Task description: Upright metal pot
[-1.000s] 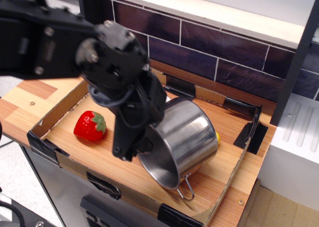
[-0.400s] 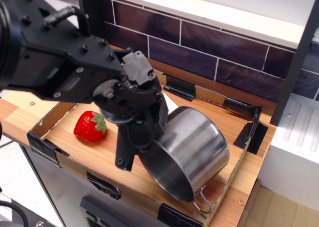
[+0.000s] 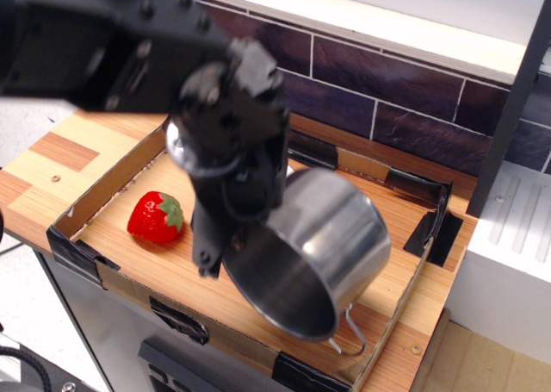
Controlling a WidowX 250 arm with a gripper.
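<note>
Task is partway, by my reading: the metal pot (image 3: 314,250) is not upright. It sits tilted on its side, mouth facing the camera and down toward the front-left, base toward the back-right. It appears lifted at the rim side, with its lower rim near the front edge of the cardboard tray (image 3: 112,181); whether any part of the pot touches the tray floor cannot be told from this view. The gripper (image 3: 225,241) is at the pot's left rim, with 1 dark finger (image 3: 207,256) showing outside the wall; the other finger is hidden, so the grasp is inferred, not seen. Judgement: the jaws look closed on the rim, since the pot holds a tilt it would not keep alone. 1 wire loop handle (image 3: 351,333) hangs from the lower rim near the tray's front wall; the 2nd handle is not visible. Remaining: rotate the pot so the mouth faces up, set the base flat on the tray floor, release. Containers: the pot interior, as far as visible, is empty. The tray holds the pot and 1 toy strawberry (image 3: 156,217), which lies left of the pot and apart from it, close beside the finger.
</note>
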